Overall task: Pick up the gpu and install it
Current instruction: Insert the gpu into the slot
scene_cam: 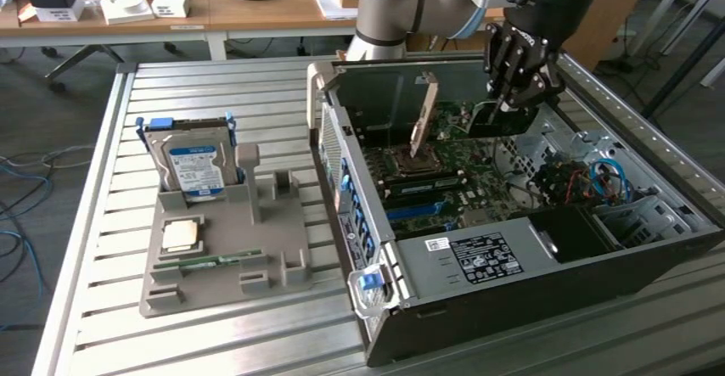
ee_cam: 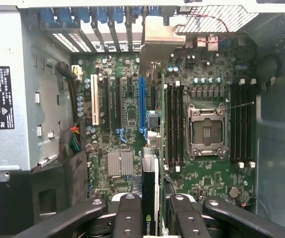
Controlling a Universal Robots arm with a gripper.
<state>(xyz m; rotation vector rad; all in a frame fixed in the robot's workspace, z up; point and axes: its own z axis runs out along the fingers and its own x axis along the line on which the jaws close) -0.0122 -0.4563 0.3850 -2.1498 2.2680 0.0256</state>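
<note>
My gripper (scene_cam: 515, 87) reaches down into the open computer case (scene_cam: 476, 257) and is shut on the gpu (scene_cam: 498, 123), a thin black card hanging just above the motherboard at the far end of the case. In the wrist view the gpu (ee_cam: 150, 183) shows edge-on, gripped between the two black fingers (ee_cam: 128, 213). It lines up with the long blue slot (ee_cam: 142, 106) on the green motherboard (ee_cam: 127, 109). I cannot tell whether the card's lower edge touches the board.
The empty CPU socket (ee_cam: 207, 131) and memory slots lie beside the blue slot. The gpu's tan upright bracket (scene_cam: 425, 113) hangs in the case near the gripper. On the slatted table, a grey holder (scene_cam: 272, 249) carries a hard drive (scene_cam: 195, 168) and a green memory stick (scene_cam: 210, 263).
</note>
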